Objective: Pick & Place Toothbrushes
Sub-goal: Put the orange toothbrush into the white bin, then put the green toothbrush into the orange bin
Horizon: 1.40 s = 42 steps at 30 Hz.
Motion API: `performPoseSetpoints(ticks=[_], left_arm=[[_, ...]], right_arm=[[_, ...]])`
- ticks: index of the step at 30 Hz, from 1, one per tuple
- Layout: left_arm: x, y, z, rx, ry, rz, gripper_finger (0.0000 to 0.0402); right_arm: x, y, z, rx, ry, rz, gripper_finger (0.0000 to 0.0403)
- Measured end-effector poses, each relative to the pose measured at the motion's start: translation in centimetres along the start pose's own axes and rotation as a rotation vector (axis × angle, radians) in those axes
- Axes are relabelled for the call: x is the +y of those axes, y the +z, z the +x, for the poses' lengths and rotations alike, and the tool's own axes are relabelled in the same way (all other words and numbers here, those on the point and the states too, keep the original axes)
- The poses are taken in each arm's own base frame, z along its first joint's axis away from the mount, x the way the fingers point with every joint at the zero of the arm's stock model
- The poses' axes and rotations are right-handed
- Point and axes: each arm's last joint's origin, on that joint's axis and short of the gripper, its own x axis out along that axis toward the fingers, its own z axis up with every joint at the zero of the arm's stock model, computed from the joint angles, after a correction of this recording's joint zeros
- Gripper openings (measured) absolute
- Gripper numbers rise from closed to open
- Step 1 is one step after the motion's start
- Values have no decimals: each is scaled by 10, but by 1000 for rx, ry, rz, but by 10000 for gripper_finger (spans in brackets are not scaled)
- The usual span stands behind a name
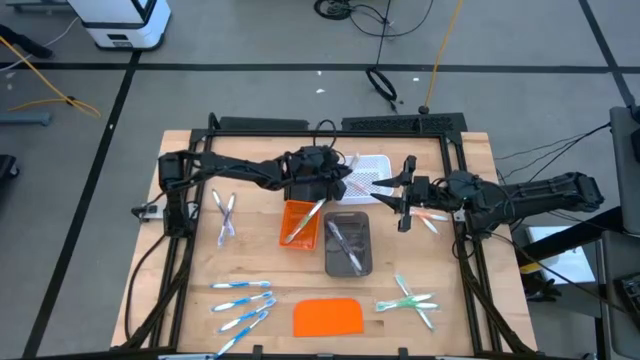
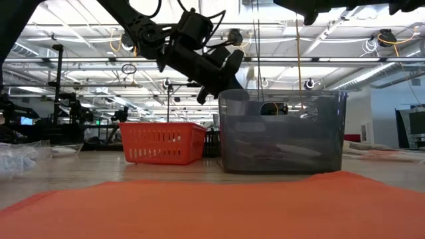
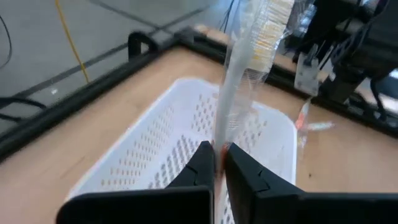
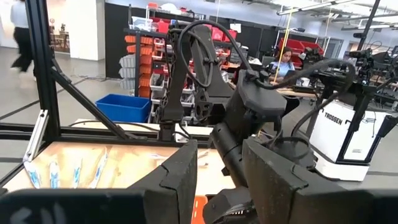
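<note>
**Left gripper holding clear toothbrush over white tray**

Left gripper [image 1: 345,172]: above table centre, by the white perforated plastic tray [image 1: 372,166]. Fingers [image 3: 200,167] nearly closed, pinching a clear-wrapped pale toothbrush [image 3: 239,81] low on its handle. In the left wrist view the long axis runs away from the fingers, with the white bristle head at the far end. The tray sits below it; contents not clear.

Right gripper [image 1: 388,192]: at 3 o'clock of table centre, just beside the white tray. Fingers [image 4: 182,174] apart, nothing between them. Pink toothbrushes [image 1: 430,217] lie on the wooden table [image 1: 190,270] under that arm.

Containers, high view:
- Small orange plastic basket [image 1: 297,222], centre: one pale toothbrush [image 1: 308,220] inside, leaning diagonally, upper end toward 1 o'clock, lower end toward 7.
- Translucent grey plastic bin [image 1: 348,243], just at 3 o'clock of the orange basket: holds thin pale sticks lying diagonally, count not clear.

Loose on the table:
- Pale grey toothbrushes [image 1: 225,214], at 9 o'clock, crossed, long axes roughly 12–6.
- Blue toothbrushes [image 1: 243,303], at 7 o'clock, several, long axes mostly 9–3, some tilted.
- Green toothbrushes [image 1: 412,301], at 5 o'clock, crossed fan.
- Flat orange rounded slab [image 1: 328,317], at 6 o'clock near the table edge.

Low view: orange basket and grey bin side by side, left arm above them.
</note>
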Motion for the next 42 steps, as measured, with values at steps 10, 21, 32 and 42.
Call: performPoseSetpoints(ticks=[10,21,32,42], left_arm=[[1,-4,0,43,17,-2,45],[1,-5,0,54,21,-3,125],[2,-5,0,54,22,3,163],[1,-4,0,44,18,62,164]], right_arm=[[0,-1,1,7,1,-1,123],[0,-1,1,6,1,-1,123],[0,-1,1,10,2,-1,123],[5,-22,-2,229,67,144,123]])
